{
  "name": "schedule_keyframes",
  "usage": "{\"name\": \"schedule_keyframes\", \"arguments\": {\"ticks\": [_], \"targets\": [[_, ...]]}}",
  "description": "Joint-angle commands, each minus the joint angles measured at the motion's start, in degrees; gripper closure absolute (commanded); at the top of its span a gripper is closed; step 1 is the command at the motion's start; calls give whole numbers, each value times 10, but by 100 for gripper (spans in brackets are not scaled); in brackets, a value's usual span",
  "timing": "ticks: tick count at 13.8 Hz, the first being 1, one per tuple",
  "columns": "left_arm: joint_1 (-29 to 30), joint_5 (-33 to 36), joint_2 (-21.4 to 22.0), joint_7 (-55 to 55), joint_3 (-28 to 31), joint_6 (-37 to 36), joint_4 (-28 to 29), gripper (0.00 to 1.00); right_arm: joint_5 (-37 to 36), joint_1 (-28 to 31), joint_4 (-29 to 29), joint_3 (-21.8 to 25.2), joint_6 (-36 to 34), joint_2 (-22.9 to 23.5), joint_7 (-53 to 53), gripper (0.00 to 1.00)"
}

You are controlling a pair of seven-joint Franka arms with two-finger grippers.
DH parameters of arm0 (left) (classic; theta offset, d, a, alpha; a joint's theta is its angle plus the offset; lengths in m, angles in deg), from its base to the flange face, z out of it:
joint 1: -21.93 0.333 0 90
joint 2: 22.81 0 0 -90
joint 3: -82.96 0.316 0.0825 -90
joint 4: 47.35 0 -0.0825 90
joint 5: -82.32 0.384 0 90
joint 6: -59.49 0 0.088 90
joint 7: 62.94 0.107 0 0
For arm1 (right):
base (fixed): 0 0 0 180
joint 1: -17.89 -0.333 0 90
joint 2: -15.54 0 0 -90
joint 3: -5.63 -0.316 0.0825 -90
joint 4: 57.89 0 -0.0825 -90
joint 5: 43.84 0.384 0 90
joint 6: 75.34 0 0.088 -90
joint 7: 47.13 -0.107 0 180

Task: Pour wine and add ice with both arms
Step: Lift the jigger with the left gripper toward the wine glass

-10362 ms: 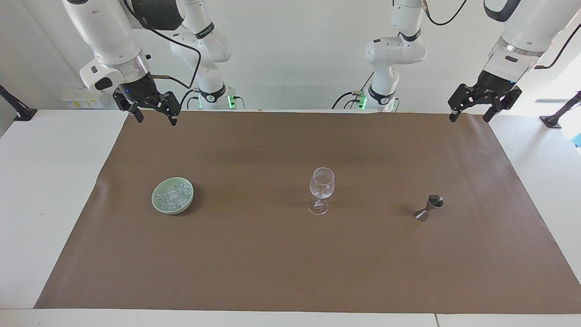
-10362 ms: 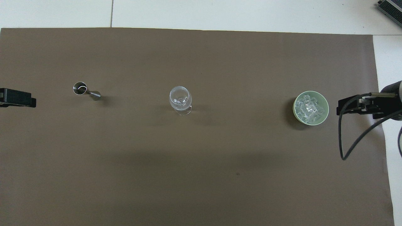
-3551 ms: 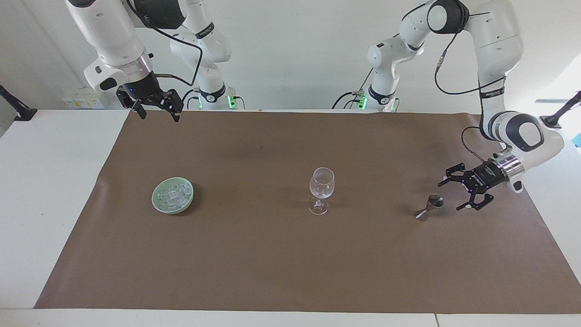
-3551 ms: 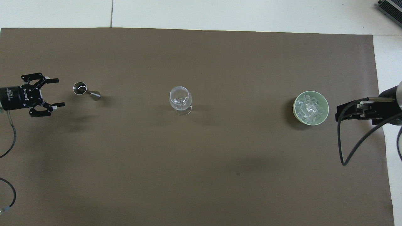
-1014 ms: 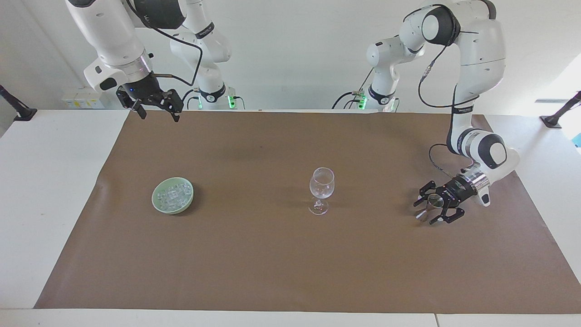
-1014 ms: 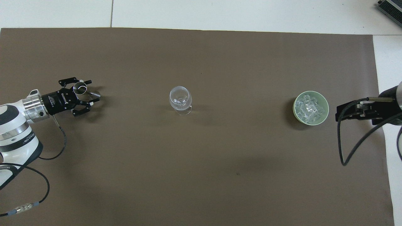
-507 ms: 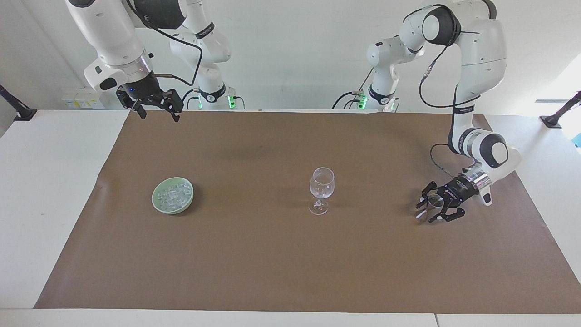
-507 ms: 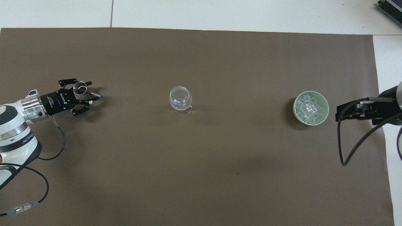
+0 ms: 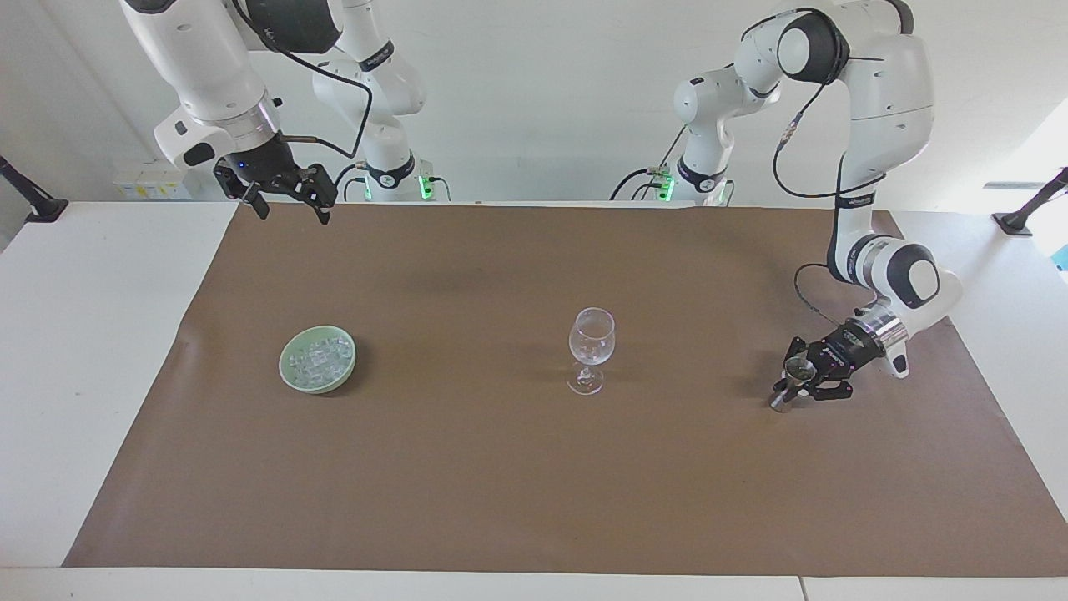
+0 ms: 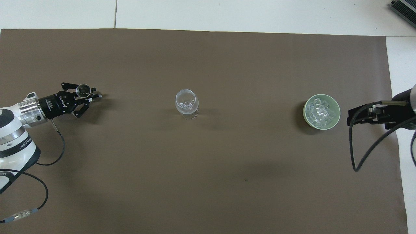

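Observation:
A small steel jigger (image 9: pixel 779 405) (image 10: pixel 84 89) stands at the left arm's end of the brown mat. My left gripper (image 9: pixel 793 386) (image 10: pixel 91 94) lies low and sideways, shut on its narrow waist. Wine is out of view; I cannot see into the jigger. An empty clear wine glass (image 9: pixel 591 338) (image 10: pixel 186 100) stands upright mid-table. The ice (image 9: pixel 319 357) (image 10: pixel 321 111) fills a pale green bowl (image 9: pixel 288 373) (image 10: pixel 305 113) toward the right arm's end. My right gripper (image 9: pixel 292 215) (image 10: pixel 367 114) waits open, high over the mat's end by the bowl.
The brown mat (image 9: pixel 501 501) covers most of the white table (image 9: pixel 83 376). A black cable (image 10: pixel 360 152) loops down from the right arm's wrist beside the bowl. Nothing else stands on the mat.
The left gripper's fingers have closed from around the jigger onto its waist, and the jigger has shifted slightly. The right arm has not moved.

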Motion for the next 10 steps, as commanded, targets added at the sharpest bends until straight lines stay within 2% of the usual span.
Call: {"name": "schedule_keyframes", "arguments": {"ticks": [1,7,10], "targets": [[7,-3,-7,8,2,-15,-8,100,-4,0,-9,0,-3,-12,13,0],[6,-4,0,2,0,-14,-8,100,-4,0,-9,0,-3,-11,13,0],[-4,-6,18,-11,0,-11,-8,100,-4,0,-9,0,-3,-11,13,0]]}}
